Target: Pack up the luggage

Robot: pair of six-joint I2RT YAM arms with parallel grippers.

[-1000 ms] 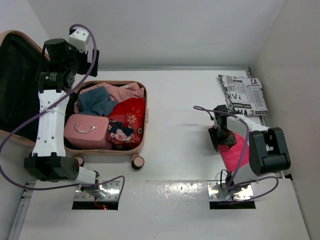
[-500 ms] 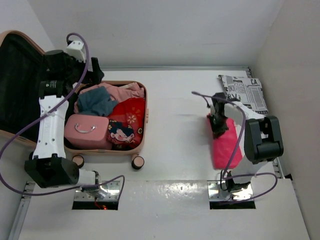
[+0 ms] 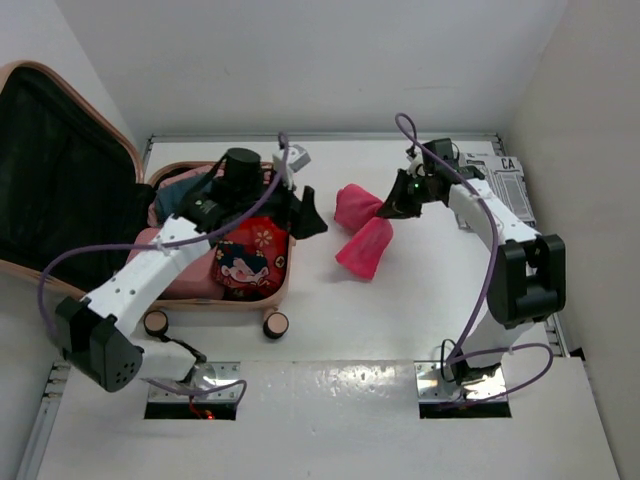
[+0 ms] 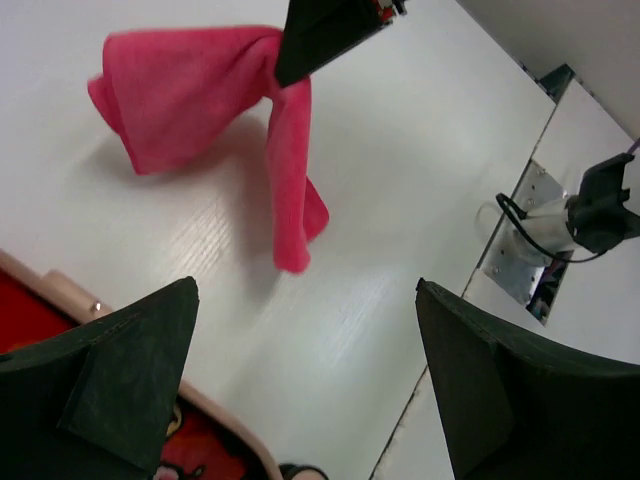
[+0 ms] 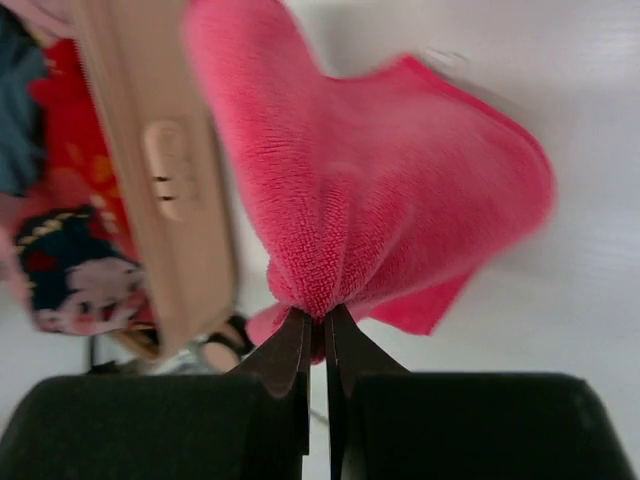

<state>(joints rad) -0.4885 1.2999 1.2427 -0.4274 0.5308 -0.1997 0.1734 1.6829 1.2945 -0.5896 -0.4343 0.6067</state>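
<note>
cloth held beside open suitcase

the suitcase (image 3: 60,170) lies on the left of the table (image 3: 400,330), long axis running near to far, wheels at the near end, lid open leftward; the right gripper (image 3: 388,207) is clamped on a hanging pink cloth (image 3: 362,240) just beside it; the left gripper (image 3: 305,215) hovers spread wide at its right rim.

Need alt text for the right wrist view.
The right gripper pinches a bunched pink cloth, with white table behind. The peach wall of the luggage and red clothes inside it fill the left.
</note>
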